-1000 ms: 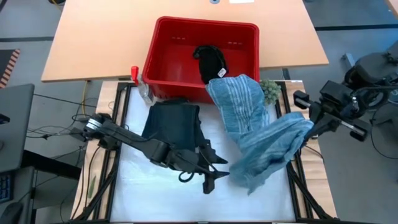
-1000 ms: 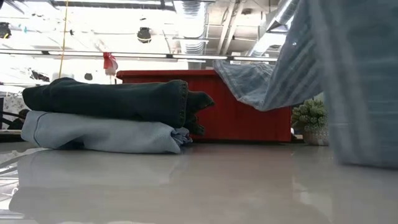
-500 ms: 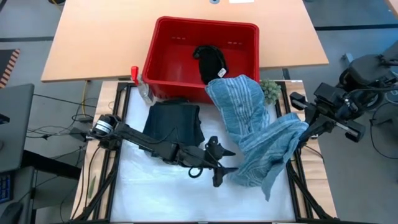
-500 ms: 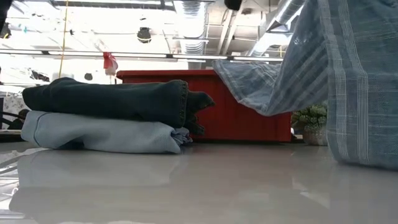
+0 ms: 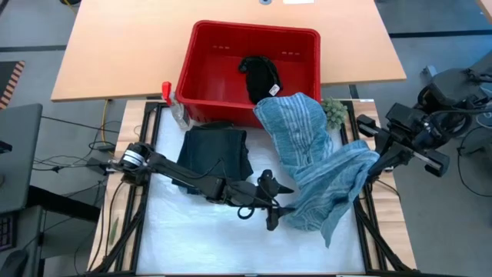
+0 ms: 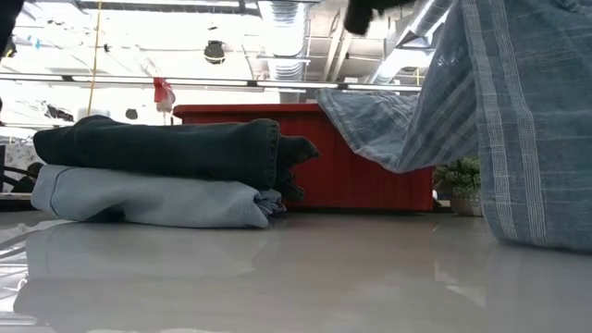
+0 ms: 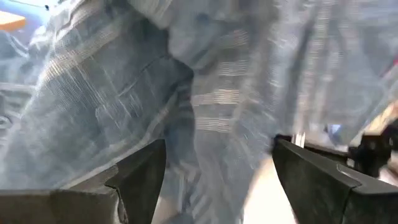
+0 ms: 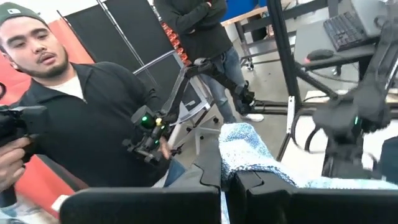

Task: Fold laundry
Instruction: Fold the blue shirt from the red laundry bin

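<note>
My left gripper (image 5: 278, 209) sits well above the white table top (image 5: 184, 238), jaws spread wide and holding nothing, with the grey-blue striped cloth garment (image 5: 327, 185) just ahead of its fingertips; my left wrist view is filled with those folds. My right gripper (image 5: 378, 148) is shut on the garment's far end, holding it raised at the table's right edge. The garment's long axis runs from the red plastic basket (image 5: 201, 69), where one end drapes over the rim, across to that raised hold, sagging between. My left arm is nearer the hanging lower hem. Open table lies toward the near edge; the folded dark navy garment (image 5: 215, 150) stacked on the light blue one (image 6: 148, 199) sits behind my left arm.
</note>
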`<state>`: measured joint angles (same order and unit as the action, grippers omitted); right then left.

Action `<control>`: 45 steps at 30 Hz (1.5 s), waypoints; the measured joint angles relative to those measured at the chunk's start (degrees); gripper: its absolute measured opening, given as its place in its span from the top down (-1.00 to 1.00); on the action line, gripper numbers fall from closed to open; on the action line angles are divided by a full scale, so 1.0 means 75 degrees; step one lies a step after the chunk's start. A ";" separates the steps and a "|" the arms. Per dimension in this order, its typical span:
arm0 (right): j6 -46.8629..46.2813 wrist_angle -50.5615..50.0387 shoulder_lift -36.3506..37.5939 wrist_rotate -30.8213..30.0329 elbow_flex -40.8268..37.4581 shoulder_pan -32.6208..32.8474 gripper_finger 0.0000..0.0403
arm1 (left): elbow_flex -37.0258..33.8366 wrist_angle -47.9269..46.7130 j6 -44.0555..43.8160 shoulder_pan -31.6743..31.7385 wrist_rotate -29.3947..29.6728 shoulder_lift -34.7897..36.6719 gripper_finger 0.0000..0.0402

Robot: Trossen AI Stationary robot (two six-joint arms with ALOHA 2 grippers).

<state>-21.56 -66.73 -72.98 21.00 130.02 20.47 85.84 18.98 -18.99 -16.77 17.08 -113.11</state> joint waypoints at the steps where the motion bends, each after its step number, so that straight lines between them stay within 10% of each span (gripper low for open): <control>1: 0.0075 0.0047 -0.0014 -0.0031 0.0000 0.0000 0.88 | -0.0004 0.0123 -0.0122 0.0010 -0.0008 -0.0063 -0.40; 7: 0.0160 0.0153 -0.0147 -0.0123 -0.0003 0.0000 0.88 | 0.0382 0.0309 -0.0768 0.0053 -0.0214 -0.0590 -0.25; 15: 0.0072 0.0393 0.0019 -0.0243 -0.0003 0.0000 0.88 | 0.1092 -0.1807 -0.0185 -0.0006 -0.0219 0.0325 0.92; 32: 0.1859 0.3799 0.0567 -0.0275 0.0001 0.0000 0.88 | 0.6417 -0.4071 0.3232 -0.0219 -0.0445 0.1498 1.00; 45: 0.0578 0.2177 0.0827 -0.0819 -0.0009 0.0000 0.88 | 0.6550 -0.4104 0.3385 -0.0043 -0.0080 0.1903 1.00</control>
<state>-17.22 -50.40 -66.78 14.85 129.95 20.47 134.97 -11.80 6.40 -17.09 16.48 -98.84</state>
